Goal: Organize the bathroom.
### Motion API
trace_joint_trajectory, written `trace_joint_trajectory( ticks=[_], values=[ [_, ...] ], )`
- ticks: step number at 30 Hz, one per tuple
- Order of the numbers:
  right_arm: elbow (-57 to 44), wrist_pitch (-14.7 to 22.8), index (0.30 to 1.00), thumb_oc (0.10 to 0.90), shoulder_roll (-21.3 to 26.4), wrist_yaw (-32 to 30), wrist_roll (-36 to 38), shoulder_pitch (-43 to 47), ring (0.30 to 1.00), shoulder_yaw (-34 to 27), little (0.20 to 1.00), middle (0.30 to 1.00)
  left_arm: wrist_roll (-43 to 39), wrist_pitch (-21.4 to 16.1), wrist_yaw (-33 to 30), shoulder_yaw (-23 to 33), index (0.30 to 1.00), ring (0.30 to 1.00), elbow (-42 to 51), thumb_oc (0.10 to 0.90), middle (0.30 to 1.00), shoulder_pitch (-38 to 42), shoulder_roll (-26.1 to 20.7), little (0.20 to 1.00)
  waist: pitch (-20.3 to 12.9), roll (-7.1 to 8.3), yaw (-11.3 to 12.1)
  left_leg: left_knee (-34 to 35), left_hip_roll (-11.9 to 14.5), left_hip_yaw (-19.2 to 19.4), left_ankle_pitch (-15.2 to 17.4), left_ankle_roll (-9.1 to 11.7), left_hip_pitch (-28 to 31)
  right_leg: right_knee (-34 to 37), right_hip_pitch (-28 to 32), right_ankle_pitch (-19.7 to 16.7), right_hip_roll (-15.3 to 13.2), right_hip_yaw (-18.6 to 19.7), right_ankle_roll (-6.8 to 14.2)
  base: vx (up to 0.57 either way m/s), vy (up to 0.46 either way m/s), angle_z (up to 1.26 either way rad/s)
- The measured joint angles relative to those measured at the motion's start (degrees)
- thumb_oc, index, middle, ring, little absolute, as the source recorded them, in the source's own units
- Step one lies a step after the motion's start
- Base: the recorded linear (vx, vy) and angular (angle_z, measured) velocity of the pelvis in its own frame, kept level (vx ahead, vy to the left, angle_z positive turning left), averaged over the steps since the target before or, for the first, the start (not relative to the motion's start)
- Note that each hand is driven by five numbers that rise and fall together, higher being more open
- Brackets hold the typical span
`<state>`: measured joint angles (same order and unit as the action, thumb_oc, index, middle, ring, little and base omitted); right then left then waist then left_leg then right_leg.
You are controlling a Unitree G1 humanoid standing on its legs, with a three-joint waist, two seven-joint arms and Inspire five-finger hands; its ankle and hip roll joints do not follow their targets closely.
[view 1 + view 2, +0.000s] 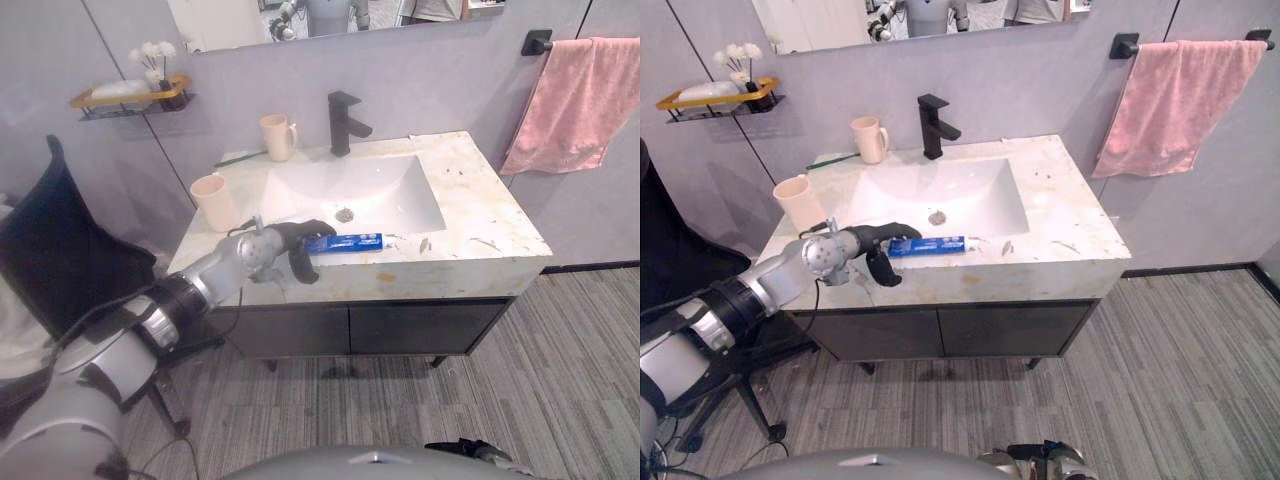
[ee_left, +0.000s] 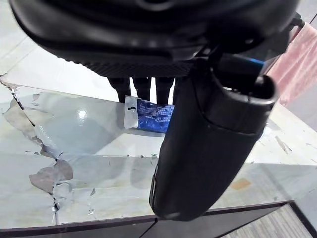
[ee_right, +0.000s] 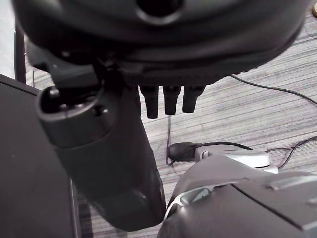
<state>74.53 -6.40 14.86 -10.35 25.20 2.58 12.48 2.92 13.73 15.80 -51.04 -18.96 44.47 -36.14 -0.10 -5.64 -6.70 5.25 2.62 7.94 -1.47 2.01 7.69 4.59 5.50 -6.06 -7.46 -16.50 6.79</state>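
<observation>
Toothpaste tube (image 1: 345, 241), blue with a white cap end and pale lettering, is lying flat on the marbled desk (image 1: 480, 215) along the front lip of the white sink (image 1: 350, 190), its crimped end lying under the fingers of the left robot hand (image 1: 297, 240). That robot hand is reaching over the tube's end with fingers stretched almost straight and the thumb hanging down towards the desk's front edge; whether the fingers are touching the tube is not clear from above. Behind the robot hand a peach cup (image 1: 213, 201) is standing upright, and farther back a handled mug (image 1: 278, 137) is standing beside a black faucet (image 1: 345, 121), with a green toothbrush (image 1: 238, 157) lying next to the mug. A pink towel (image 1: 568, 105) is hanging from a wall bar, well off to the far side.

From the left wrist, the fingers (image 2: 142, 89) are pointing at the tube's flat clear crimp (image 2: 131, 112), straight and not wrapped round it, with the thumb (image 2: 208, 148) hanging apart.

From the right wrist, the right robot hand (image 3: 124, 129) is hanging over striped floor (image 3: 257, 114), fingers relaxed and holding nothing.
</observation>
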Motion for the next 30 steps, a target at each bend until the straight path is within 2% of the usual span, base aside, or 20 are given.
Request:
trace_joint_trajectory(
  ticks=[12, 17, 30],
  values=[
    [0.23, -0.58, 0.900, 0.800, 0.04, -0.08, -0.01, -0.15, 0.900, -0.01, 0.900, 0.900, 2.13, -0.11, -0.35, 0.00, 0.900, 0.900, -3.24, 0.800, 0.900, -0.08, 0.14, 0.900, -0.30, 0.08, 0.47, 0.01, 0.03, -0.40, -0.01, 0.04, 0.42, 0.00, 0.65, 0.12, -0.01, -0.48, -0.20, 0.00, 0.000, 0.01],
    [0.74, -0.55, 0.900, 0.800, -0.05, 0.14, -0.01, -0.13, 0.900, 0.05, 0.900, 0.900, -1.15, -1.37, -3.76, 0.02, 0.900, 0.900, -3.10, 0.800, 0.900, -0.08, -0.66, 0.900, -0.70, 0.54, 0.73, 0.01, 0.03, -0.41, -0.01, 0.04, 0.41, 0.00, 0.63, 0.13, 0.00, -0.48, -0.21, 0.00, 0.000, 0.00],
    [1.15, -0.43, 0.900, 0.800, -0.08, 0.29, -0.05, -0.17, 0.900, 0.52, 0.900, 0.900, -4.67, -1.43, -5.67, 0.11, 0.900, 0.900, -2.99, 0.800, 0.900, -0.08, -0.85, 0.900, -0.87, 0.84, 0.97, 0.01, 0.03, -0.39, 0.00, 0.04, 0.37, 0.00, 0.60, 0.15, 0.00, -0.46, -0.22, 0.00, 0.000, 0.00]
  ],
)
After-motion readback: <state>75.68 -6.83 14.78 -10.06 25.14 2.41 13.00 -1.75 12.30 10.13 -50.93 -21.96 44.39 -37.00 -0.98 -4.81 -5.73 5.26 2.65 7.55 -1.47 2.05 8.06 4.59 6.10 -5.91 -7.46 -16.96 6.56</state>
